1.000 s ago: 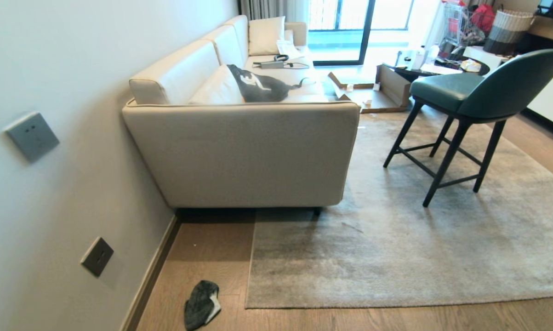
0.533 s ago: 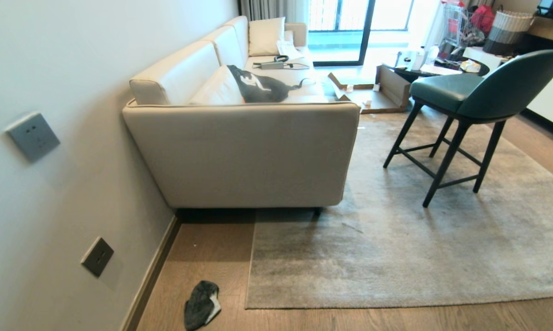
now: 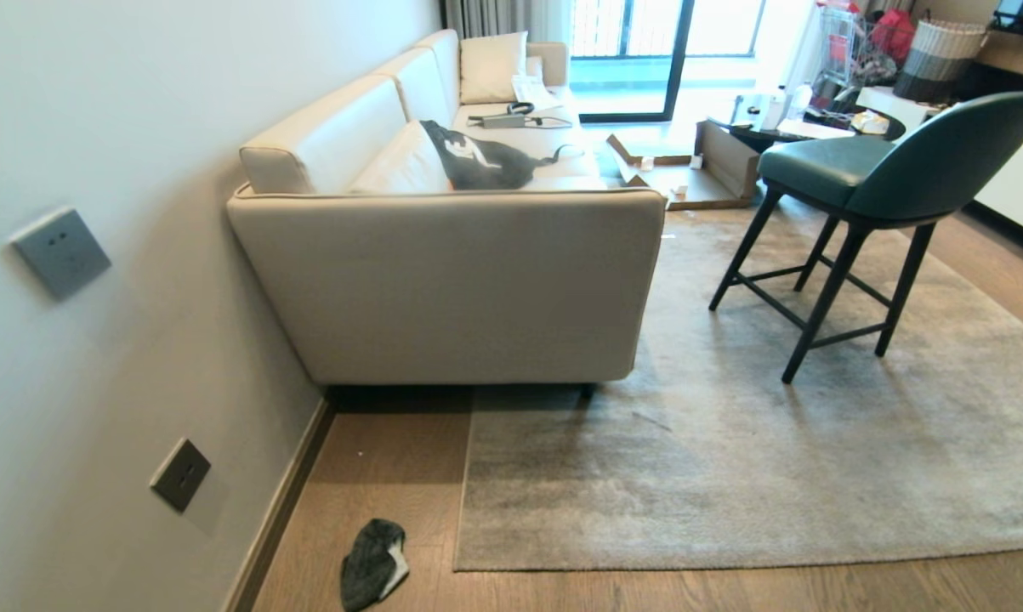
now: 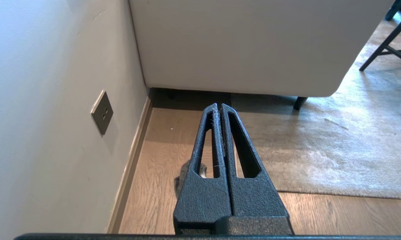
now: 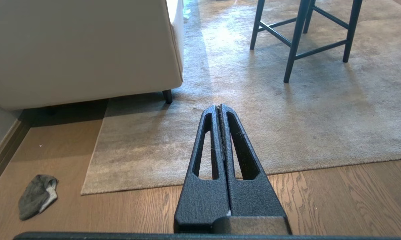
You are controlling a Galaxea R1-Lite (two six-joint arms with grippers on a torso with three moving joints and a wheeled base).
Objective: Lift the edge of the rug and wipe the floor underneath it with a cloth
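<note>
A grey-beige rug lies flat on the brown wood floor [image 3: 375, 476], its near rug edge [image 3: 732, 563] running straight across in front of me. The cloth [image 3: 373, 563], a dark grey wad with a pale patch, lies on the floor near the wall, just left of the rug's corner. It also shows in the right wrist view as the cloth [image 5: 37, 196], and peeks out behind the fingers in the left wrist view as the cloth [image 4: 183, 173]. Neither arm appears in the head view. My left gripper [image 4: 219, 107] is shut and empty above the floor. My right gripper [image 5: 219, 108] is shut and empty above the rug edge [image 5: 320, 166].
A cream sofa [image 3: 451, 280] stands on the rug's far left part against the wall [image 3: 94, 340], which carries two sockets. A green bar chair [image 3: 860, 195] with black legs stands on the rug at right. Cardboard pieces and a dark table lie beyond.
</note>
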